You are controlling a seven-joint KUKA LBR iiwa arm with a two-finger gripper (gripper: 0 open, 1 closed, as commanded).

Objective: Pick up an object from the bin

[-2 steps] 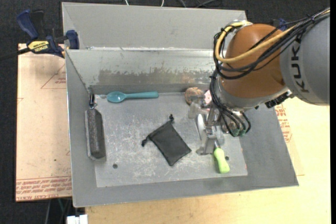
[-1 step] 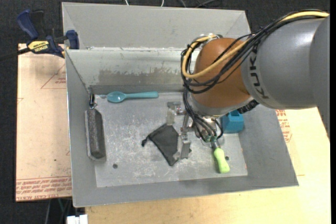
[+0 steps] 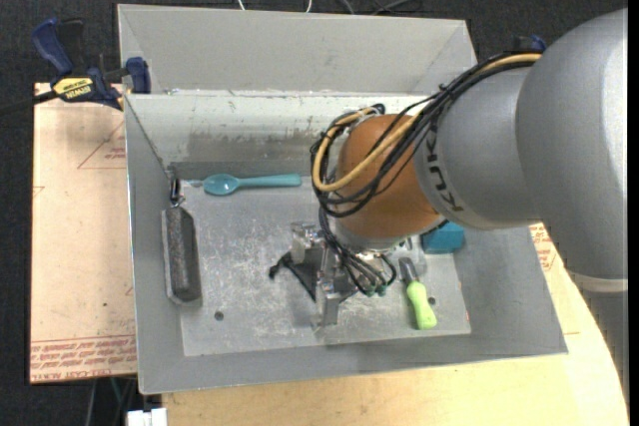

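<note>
the claw (image 3: 324, 306) is seen low over the floor of the grey bin (image 3: 240, 319), near its front wall. a small black angular piece (image 3: 292, 269) lies just to the claw's left in the view and slightly toward the back wall, close against the claw's body. whether the two are touching cannot be told. how far the claw is open cannot be made out either, since its tip is lost among metal parts and wires. near the claw's right a green stick-shaped thing (image 3: 420, 306) is laid, and beyond that a blue block (image 3: 446, 237) is partly covered by the orange wrist cover (image 3: 384, 185). well to the claw's left a long dark grey bar (image 3: 182, 256) is laid along the side wall. a teal plastic spoon (image 3: 250, 182) is laid well apart from the claw, to its left by the back wall. on the grey arm (image 3: 539, 145), letters that seem to read "kuka" are printed.
</note>
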